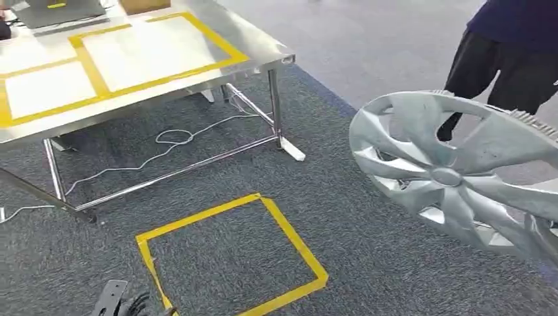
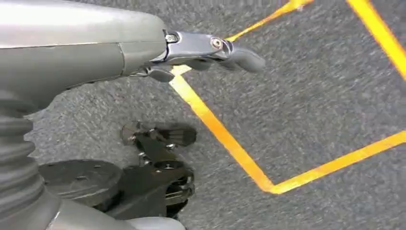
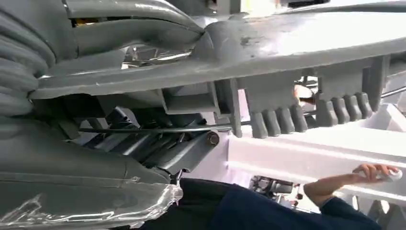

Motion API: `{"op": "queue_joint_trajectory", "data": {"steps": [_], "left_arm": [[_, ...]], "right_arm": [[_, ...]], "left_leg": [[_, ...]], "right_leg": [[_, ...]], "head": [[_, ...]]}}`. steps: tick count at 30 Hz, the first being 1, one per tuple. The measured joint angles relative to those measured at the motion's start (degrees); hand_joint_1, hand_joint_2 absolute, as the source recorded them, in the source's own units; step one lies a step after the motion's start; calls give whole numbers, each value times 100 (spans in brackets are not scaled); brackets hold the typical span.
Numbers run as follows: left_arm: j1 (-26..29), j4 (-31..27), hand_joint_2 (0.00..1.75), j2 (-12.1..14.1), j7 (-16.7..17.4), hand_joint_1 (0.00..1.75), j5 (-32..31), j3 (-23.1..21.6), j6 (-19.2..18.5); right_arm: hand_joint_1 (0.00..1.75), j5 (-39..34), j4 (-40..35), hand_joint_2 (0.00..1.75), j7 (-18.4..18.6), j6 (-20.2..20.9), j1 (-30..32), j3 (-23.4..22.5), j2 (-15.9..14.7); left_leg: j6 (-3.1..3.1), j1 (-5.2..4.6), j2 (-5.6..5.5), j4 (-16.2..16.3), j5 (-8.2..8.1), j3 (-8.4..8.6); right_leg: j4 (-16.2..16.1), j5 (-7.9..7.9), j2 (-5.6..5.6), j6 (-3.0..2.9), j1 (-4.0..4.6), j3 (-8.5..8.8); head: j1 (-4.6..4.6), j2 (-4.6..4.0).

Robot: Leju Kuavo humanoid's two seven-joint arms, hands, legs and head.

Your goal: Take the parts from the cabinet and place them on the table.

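Observation:
A silver hubcap (image 1: 454, 174) hangs tilted in the air at the right of the head view, above the carpet. In the right wrist view my right hand (image 3: 158, 143) grips its rim, with the hubcap's ribbed back (image 3: 287, 62) close over the fingers. My left hand (image 1: 122, 303) hangs low at the bottom left, beside the taped floor square. In the left wrist view the left hand (image 2: 191, 48) holds nothing, and its thumb points out over the carpet. The steel table (image 1: 164, 92) with yellow-taped panels stands ahead on the left.
A yellow tape square (image 1: 289, 230) marks the grey carpet in front of me. A white cable (image 1: 174, 138) lies under the table. A laptop (image 1: 59, 10) and a box (image 1: 145, 5) sit at the table's far edge. A person (image 1: 513, 52) stands behind the hubcap.

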Motion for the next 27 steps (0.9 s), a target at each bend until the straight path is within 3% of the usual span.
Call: {"op": "queue_joint_trajectory", "data": {"steps": [2, 3, 4, 5, 7, 8, 9, 13, 14, 15, 16, 18, 19, 20, 21, 22, 23, 24, 27], "left_arm": [[-43, 35, 175, -20, 7, 0, -11, 48, -13], [-44, 48, 175, -31, 9, 0, -15, 64, -15], [-37, 68, 175, -46, 13, 0, -24, 72, -22], [-32, 79, 175, -55, 13, 0, -26, 75, -20], [-34, 103, 175, -55, 15, 0, -46, 85, -22], [-37, 114, 175, -55, 15, 0, -48, 98, -22], [-51, 120, 175, -55, 13, 0, -63, 120, -22], [6, 122, 175, -53, 31, 0, -166, 277, 22], [26, 123, 175, -46, 83, 0, -203, 332, 28], [25, 122, 175, -35, 99, 0, -256, 384, 44], [15, 123, 175, -35, 137, 0, -323, 415, 61], [39, 122, 175, -44, 205, 0, -420, 468, 59], [70, 125, 175, -55, 234, 0, -457, 490, 44], [102, 125, 175, -63, 255, 0, -489, 505, 29], [128, 129, 175, -74, 284, 0, -529, 518, 13], [145, 131, 175, -85, 291, 0, -551, 529, 9], [160, 133, 175, -90, 293, 0, -577, 553, 6], [166, 136, 175, -83, 293, 0, -590, 569, 6], [211, 142, 175, -74, 293, 0, -630, 628, 26]], "right_arm": [[175, -7, 4, 175, -7, -9, 3, 4, 4], [175, -7, 9, 175, -7, -9, 3, 11, 9], [175, -9, 20, 175, -4, -9, 4, 20, 17], [175, -9, 20, 175, -5, -7, 3, 28, 24], [175, -9, 20, 175, -7, -4, -2, 35, 33], [175, -11, 20, 175, -7, -5, -2, 37, 33], [175, -11, 20, 175, -11, -5, 6, 37, 35], [175, -20, 20, 175, -15, -39, 0, 37, 35], [175, -22, 18, 175, -20, -55, -4, 35, 35], [175, -22, 15, 175, -24, -61, -3, 35, 35], [175, -28, 18, 175, -31, -83, 0, 33, 35], [175, -37, 17, 175, -33, -105, 15, 37, 35], [175, -37, 20, 175, -31, -114, 38, 42, 35], [175, -39, 20, 175, -31, -131, 49, 44, 35], [175, -44, 20, 175, -33, -144, 46, 44, 35], [175, -50, 20, 175, -35, -151, 42, 44, 35], [175, -57, 18, 175, -42, -153, 43, 44, 35], [175, -63, 22, 175, -46, -153, 37, 46, 35], [175, -70, 24, 175, -55, -153, 37, 72, 35]], "left_leg": [[-32, 20, 161, 954, -435, -467], [-36, 21, 169, 1320, -540, -648], [-33, 21, 169, 1419, -506, -709], [-23, 20, 172, 1251, -338, -629], [23, 12, 232, 332, 158, -156], [67, -14, 421, -168, 333, 126], [83, -75, 579, -375, 240, 212], [194, -71, 352, -405, 281, 168], [236, -13, 305, -437, 307, 202], [257, 2, 248, -435, 300, 206], [282, 5, 210, -434, 306, 205], [287, 5, 96, -428, 306, 203], [286, 4, 35, -428, 305, 209], [285, 4, -18, -426, 304, 216], [281, 7, -82, -424, 301, 226], [272, 19, -147, -419, 295, 242], [245, 30, -199, -411, 279, 259], [208, 13, -257, -398, 273, 242], [108, 34, -421, -393, 332, 154]], "right_leg": [[1, -8, -130, -14, 19, -9], [1, -12, -188, -20, 25, -9], [2, -15, -250, -23, 29, -3], [2, -20, -304, -25, 35, 4], [2, -37, -410, -12, 45, 33], [2, -51, -458, 5, 54, 56], [19, -77, -496, 41, 102, 54], [-41, -89, -687, 139, 103, 108], [6, -147, -601, 192, 73, 70], [241, -306, -355, 216, 76, -12], [677, -533, -206, 229, 68, -214], [1635, -884, -130, 249, 65, -703], [1812, -864, -128, 253, 67, -828], [1708, -725, -126, 251, 66, -815], [1369, -480, -122, 246, 59, -682], [881, -201, -86, 243, 48, -463], [328, 56, 67, 261, 18, -202], [90, -22, 331, 272, -14, -71], [48, -12, 213, 171, 18, -39]], "head": [[5, 0], [0, 0], [2, 0], [0, 0], [2, 0], [0, 0], [0, 0], [2, 0], [5, 0], [29, 0], [46, 0], [55, 0], [55, 0], [55, 0], [57, 0], [51, 0], [59, 0], [59, 0], [44, 0]]}}
